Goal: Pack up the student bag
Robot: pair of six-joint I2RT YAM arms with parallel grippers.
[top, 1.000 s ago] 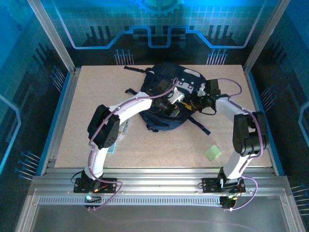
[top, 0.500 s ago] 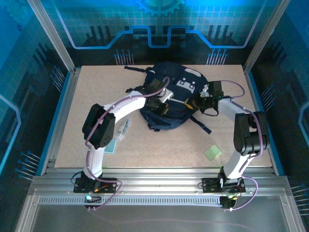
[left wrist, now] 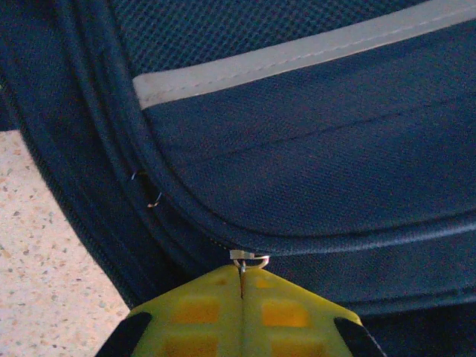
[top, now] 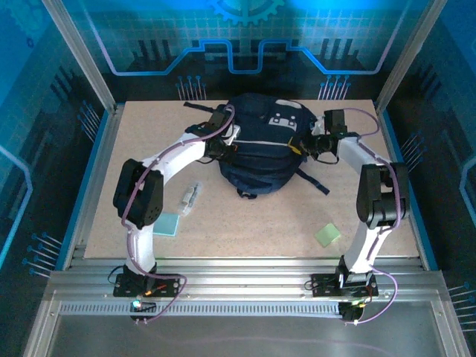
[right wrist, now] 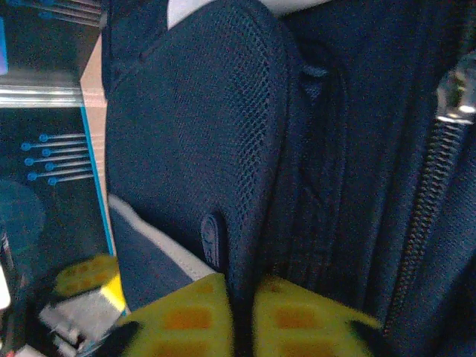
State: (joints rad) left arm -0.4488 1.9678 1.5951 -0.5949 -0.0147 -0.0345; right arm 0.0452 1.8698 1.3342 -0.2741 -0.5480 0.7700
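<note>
The zip is judged to be the step in hand. The left gripper is closed tight on the small metal zip pull, which is pinched between the yellow fingertips at the bag's curved seam. The right gripper is closed narrowly on a fold of dark fabric beside the mesh side pocket, on the bag's opposite flank. For a clean run, the pull should be drawn along the line of the teeth rather than away from them, so that the thin tab is not slipped or bent. The fabric should be held taut by the right gripper, so that the slider is not bunched at the curve. Whether the zip is being opened or closed cannot be told from so close a view.

The bag lies at the far middle of the table, between the two grippers. It is large, soft and dark navy, with a light grey patch near its top, pale stripes across the front and dark straps trailing towards the near side. A green pad and a pale blue card lie well apart from it, nearer the arms.
</note>
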